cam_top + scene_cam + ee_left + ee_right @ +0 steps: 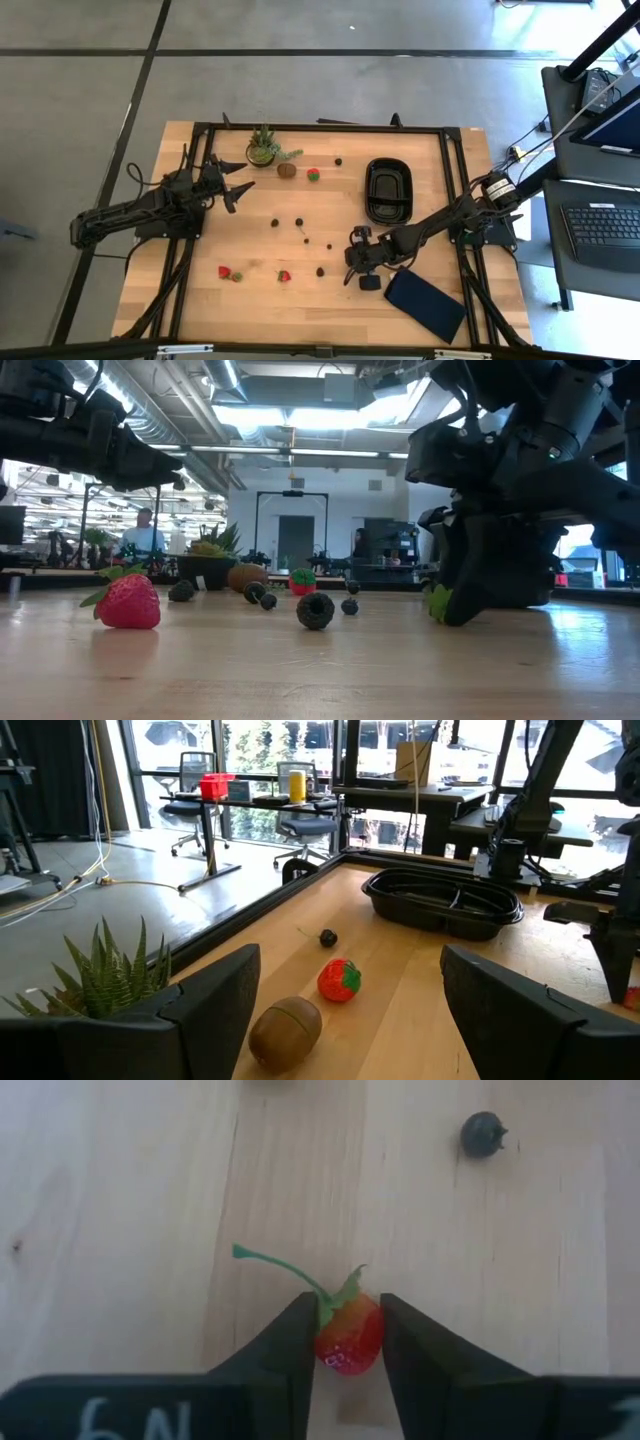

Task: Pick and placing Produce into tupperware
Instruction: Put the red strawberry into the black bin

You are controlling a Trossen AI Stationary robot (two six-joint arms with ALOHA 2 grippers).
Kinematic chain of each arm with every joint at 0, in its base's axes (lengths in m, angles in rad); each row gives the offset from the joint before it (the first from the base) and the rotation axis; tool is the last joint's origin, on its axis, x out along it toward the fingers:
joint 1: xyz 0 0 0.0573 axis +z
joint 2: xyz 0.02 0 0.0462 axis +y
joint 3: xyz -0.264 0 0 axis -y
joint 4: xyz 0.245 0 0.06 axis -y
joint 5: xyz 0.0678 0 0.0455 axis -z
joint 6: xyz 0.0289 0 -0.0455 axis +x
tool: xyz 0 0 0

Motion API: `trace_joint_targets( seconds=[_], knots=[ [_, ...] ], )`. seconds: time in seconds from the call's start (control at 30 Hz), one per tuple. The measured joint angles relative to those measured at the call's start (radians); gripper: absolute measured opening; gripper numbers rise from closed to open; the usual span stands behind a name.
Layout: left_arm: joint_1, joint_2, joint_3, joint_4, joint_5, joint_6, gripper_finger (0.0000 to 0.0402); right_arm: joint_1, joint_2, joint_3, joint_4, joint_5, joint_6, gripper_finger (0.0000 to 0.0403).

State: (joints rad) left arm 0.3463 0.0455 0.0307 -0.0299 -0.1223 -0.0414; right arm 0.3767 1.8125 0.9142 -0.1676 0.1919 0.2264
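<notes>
My right gripper (pixel 356 268) reaches down to the table's near right part, shut on a red strawberry (pixel 348 1338) with a green stem. Other produce lies loose on the wood: two strawberries (pixel 225 271) (pixel 284 275) near the front, several dark berries (pixel 298 222) in the middle, and a brown round fruit (pixel 287 170) and a red strawberry (pixel 313 175) at the far side. The black tupperware (pixel 388 190) stands far right of centre. At the far left my left gripper (pixel 240 190) hovers open and level, holding nothing. My right gripper pinches the strawberry's two red sides (pixel 326 1342) between its two fingers, just below the green top. The fingers (pixel 290 1345) slant down at it from the table's right side. The berry sits low at the table, its stem (pixel 275 1263) sticking out beyond the fingertips.
A small potted plant (pixel 263 148) stands at the far edge beside the brown fruit. A flat dark-blue rectangle (pixel 425 303) lies at the near right, close behind my right gripper. A dark berry (pixel 483 1133) lies just beyond the held strawberry.
</notes>
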Motion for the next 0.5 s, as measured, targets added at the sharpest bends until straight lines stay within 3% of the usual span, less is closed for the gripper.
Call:
trace_joint_targets(
  seconds=[0.13, 0.27, 0.5],
  knots=[
    [0.000, 0.000, 0.000, 0.000, 0.000, 0.000, 0.0302, -0.010, -0.007, 0.046, -0.069, 0.040, -0.001, 0.0113],
    [0.000, 0.000, 0.000, 0.000, 0.000, 0.000, 0.0302, -0.036, -0.038, 0.095, -0.244, 0.093, 0.005, 0.0106],
    [0.000, 0.000, 0.000, 0.000, 0.000, 0.000, 0.0302, -0.153, -0.202, 0.108, -0.424, 0.103, 0.003, 0.0110]
  ],
)
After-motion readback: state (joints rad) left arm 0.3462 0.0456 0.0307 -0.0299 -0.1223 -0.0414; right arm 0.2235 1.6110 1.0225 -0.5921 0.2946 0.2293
